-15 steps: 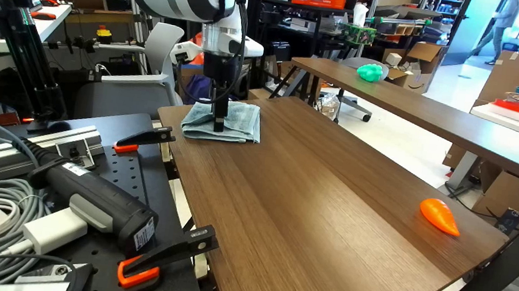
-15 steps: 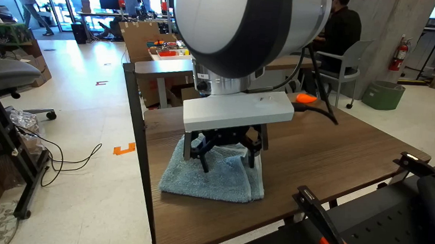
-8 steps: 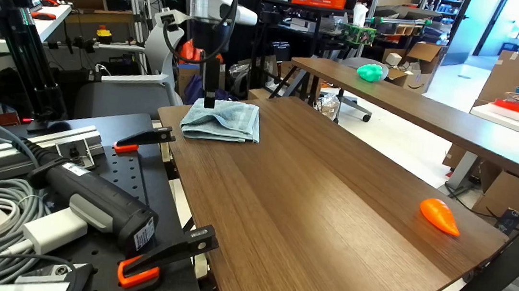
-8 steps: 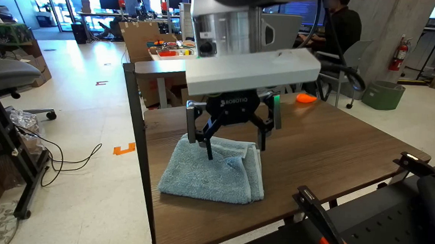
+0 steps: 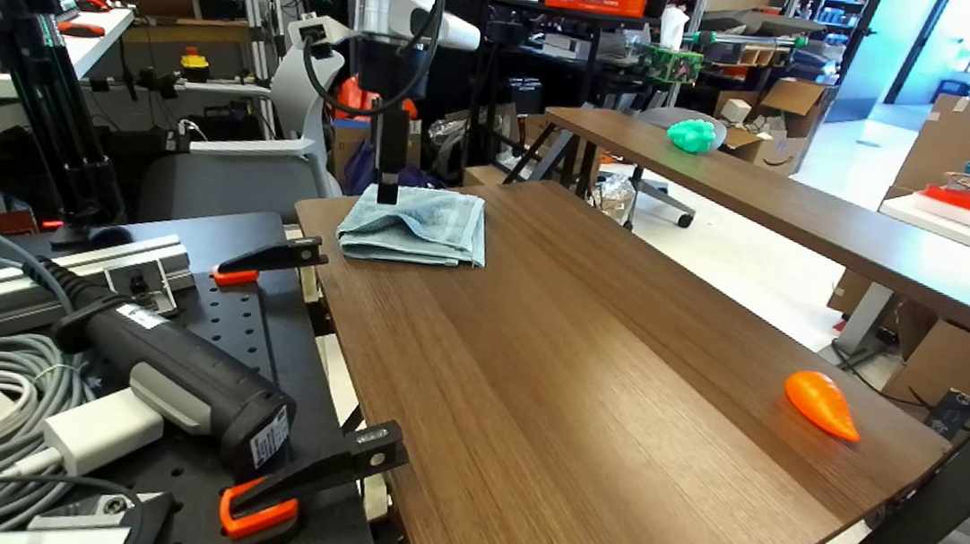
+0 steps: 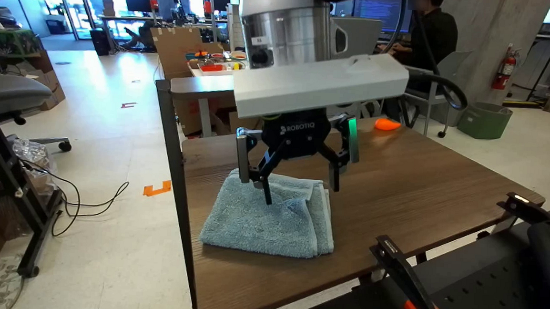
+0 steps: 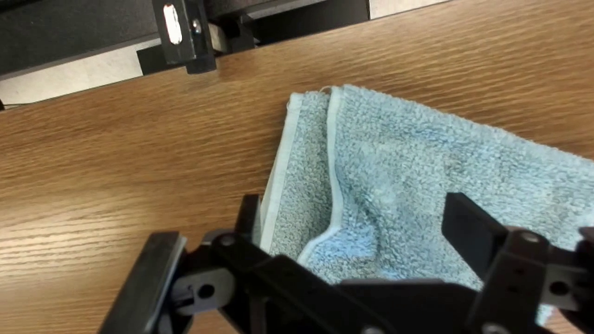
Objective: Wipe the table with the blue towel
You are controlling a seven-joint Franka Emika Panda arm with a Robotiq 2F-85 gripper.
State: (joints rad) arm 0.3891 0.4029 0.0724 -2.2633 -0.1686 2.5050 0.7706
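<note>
The blue towel [image 5: 449, 228] lies folded and rumpled on one end of the brown wood-grain table [image 5: 598, 392], seen in both exterior views. My gripper [image 6: 301, 196] hangs above the towel [image 6: 261, 230], fingers pointing down and spread wide. In the wrist view the gripper [image 7: 351, 204] has nothing between its fingers; the towel [image 7: 408, 157] stretches beneath. One finger [image 7: 248, 215] sits over the cloth's hemmed edge, while the opposite one is over its middle. A raised fold runs between them. The gripper body hides the lower part of the towel in that view.
An orange carrot-shaped object [image 5: 821, 404] rests at the table's far end. Clamps [image 5: 314, 479] with black and orange parts grip the side along a black bench [image 5: 227, 326]. A dark upright post [image 6: 173, 177] stands by the towel end. Another brown table [image 5: 780, 208] runs alongside.
My gripper has risen from down at the towel to above it, also shifting slightly sideways, its fingers still apart. The towel stays almost exactly where it lay. Over the last half second little moves.
</note>
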